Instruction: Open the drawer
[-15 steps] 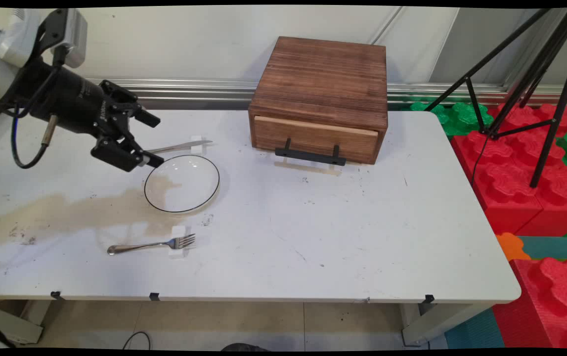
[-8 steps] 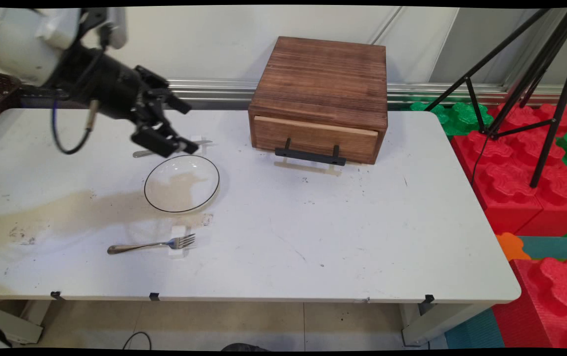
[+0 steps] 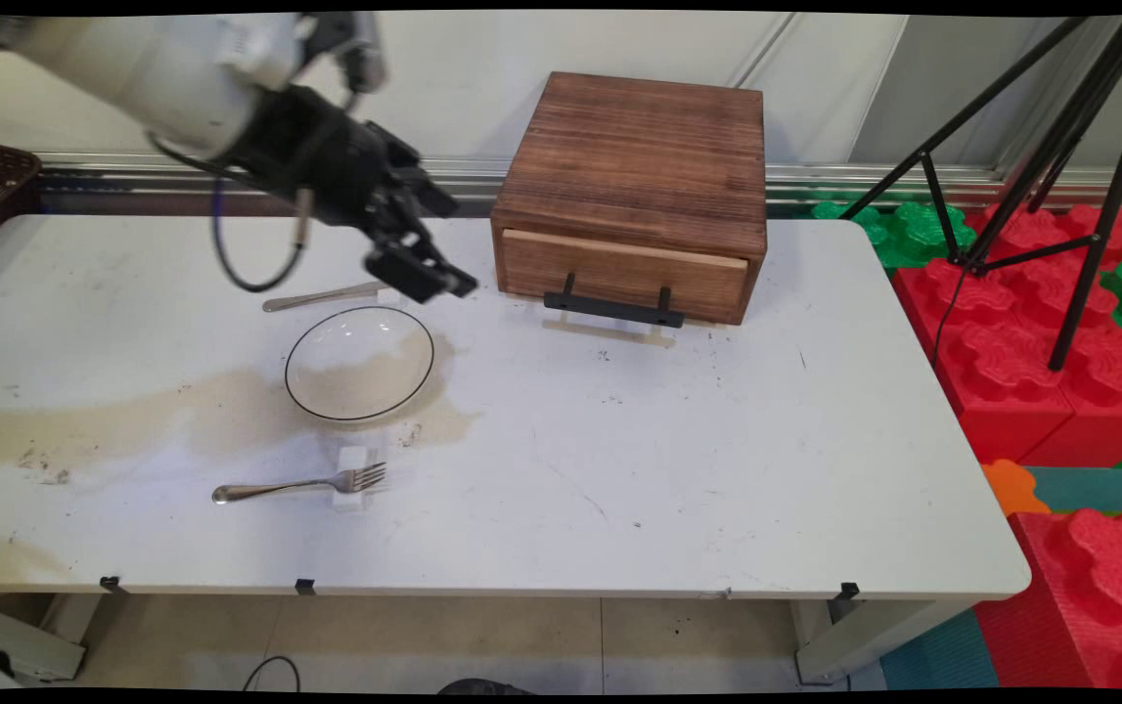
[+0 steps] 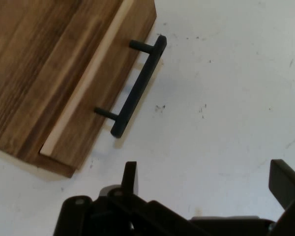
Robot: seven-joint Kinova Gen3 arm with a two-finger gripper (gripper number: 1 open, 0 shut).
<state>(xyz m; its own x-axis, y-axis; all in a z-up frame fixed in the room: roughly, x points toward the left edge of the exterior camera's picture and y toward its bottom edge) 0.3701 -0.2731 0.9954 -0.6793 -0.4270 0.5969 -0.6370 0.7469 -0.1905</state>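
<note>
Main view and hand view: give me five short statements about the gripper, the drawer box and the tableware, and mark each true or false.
1. The gripper is open and holds nothing. True.
2. The drawer of the wooden box is pulled far out. False: it sits shut or nearly so.
3. The fork lies on the plate. False: it lies on the table, nearer the camera.
4. The knife lies behind the plate. True.
5. The gripper clamps the black handle. False: it is clear of it.

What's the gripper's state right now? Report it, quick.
Gripper: open, holding nothing, in the air near the drawer box, its handle ahead.
</note>
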